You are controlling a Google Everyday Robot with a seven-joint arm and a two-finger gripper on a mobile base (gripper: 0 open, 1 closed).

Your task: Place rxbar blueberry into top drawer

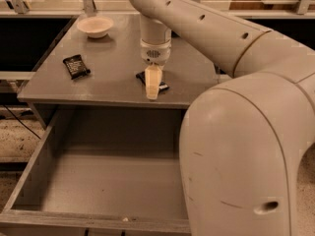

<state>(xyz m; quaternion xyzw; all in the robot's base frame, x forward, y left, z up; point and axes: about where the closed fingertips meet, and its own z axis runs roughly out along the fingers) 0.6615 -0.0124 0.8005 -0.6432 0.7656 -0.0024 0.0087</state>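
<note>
The rxbar blueberry [163, 87], a small flat dark bar, lies on the grey table near its front edge, mostly hidden. Only its two ends show on either side of my gripper. My gripper [152, 93] points straight down from the arm and reaches the table right at the bar. The top drawer [34, 173] is pulled wide open below the table's front edge. Its flat grey bottom holds nothing.
A black-wrapped bar [76, 66] with white print lies on the left of the table [113, 48]. A pale bowl [95, 26] stands at the back left. My arm's large body [246, 146] fills the right side and hides the drawer's right part.
</note>
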